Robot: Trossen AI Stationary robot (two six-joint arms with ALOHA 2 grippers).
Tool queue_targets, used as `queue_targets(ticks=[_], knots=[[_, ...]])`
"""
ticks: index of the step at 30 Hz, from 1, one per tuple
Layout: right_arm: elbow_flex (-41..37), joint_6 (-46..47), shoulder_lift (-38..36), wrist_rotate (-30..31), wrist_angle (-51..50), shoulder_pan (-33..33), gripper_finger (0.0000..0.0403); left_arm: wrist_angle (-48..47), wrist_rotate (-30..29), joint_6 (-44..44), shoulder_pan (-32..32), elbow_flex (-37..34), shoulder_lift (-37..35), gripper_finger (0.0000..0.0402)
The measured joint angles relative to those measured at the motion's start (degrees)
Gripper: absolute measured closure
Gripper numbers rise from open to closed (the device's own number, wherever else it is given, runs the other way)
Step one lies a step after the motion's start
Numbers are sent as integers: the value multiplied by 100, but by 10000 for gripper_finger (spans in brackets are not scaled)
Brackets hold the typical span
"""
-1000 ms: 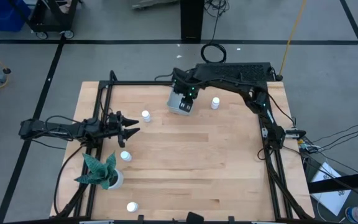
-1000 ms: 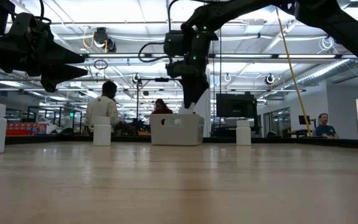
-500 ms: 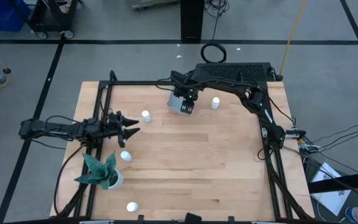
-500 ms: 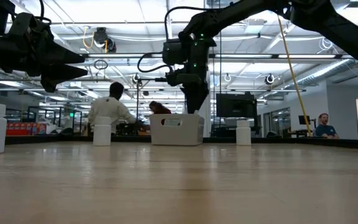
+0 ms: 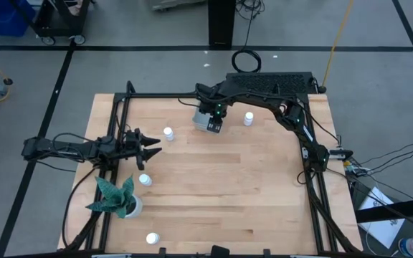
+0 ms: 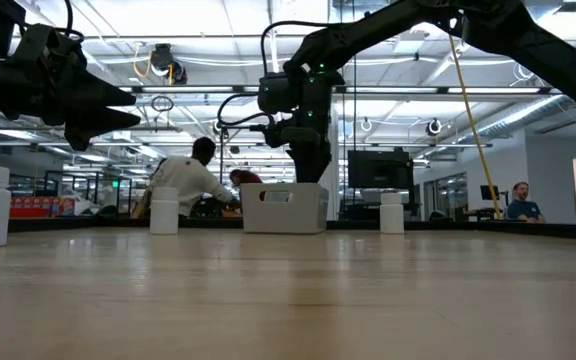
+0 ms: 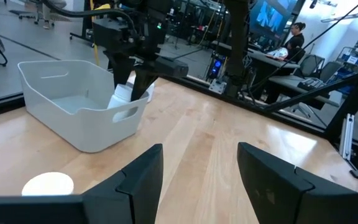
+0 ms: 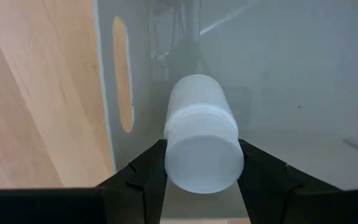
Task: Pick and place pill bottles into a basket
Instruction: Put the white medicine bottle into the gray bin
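1. My right gripper [image 8: 201,163] is clamped on a tiny white cylindrical plastic pill bottle [image 8: 199,134], one dark finger on each side of its cap, with the bottle's body pointing down into the small pale grey-blue rectangular plastic basket [image 5: 205,120].
2. From above, the basket sits toward 12 o'clock on the pale wooden counter [image 5: 249,186], and my right gripper [image 5: 214,115] is inside its rim.
3. The step in hand, as I judge it, is the placing: the bottle is in the basket's space but not yet let go, and I cannot tell whether its base touches the floor.
4. The next move calls for easing the fingers apart so the bottle drops or settles, then lifting straight up so I clear the basket wall with its oval handle slot [image 8: 123,73].
5. Four more white bottles stand loose on the counter: one [image 5: 248,118] just at 3 o'clock of the basket, one [image 5: 168,133] at its 8 o'clock, one [image 5: 145,180] farther toward 7 o'clock, and one [image 5: 152,239] near the 6 o'clock edge.
6. My left gripper [image 5: 149,143] waits at 9 o'clock with its fingers spread and holding nothing, on the 12 o'clock side of the green potted plant [image 5: 117,198].
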Motion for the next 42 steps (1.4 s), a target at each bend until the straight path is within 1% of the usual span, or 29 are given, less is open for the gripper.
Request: queue_targets(ticks=[7, 14, 22, 31, 35, 42], knots=[[0, -17, -2, -2, -16, 1, 233, 1, 3, -14, 1, 0, 0, 190], [0, -94, -2, -4, 41, 1, 238, -1, 22, -26, 1, 0, 2, 190], [0, -205, -2, -15, 210, 1, 222, -11, 22, -23, 1, 0, 0, 190], [-2, -304, -2, 24, -184, 1, 225, -14, 38, -32, 1, 0, 2, 190], [-2, -393, -2, 175, -168, 12, 221, -14, 42, -47, 1, 0, 2, 190], [-2, -507, -2, 173, -179, 64, 212, -23, 48, -53, 0, 0, 1, 190]])
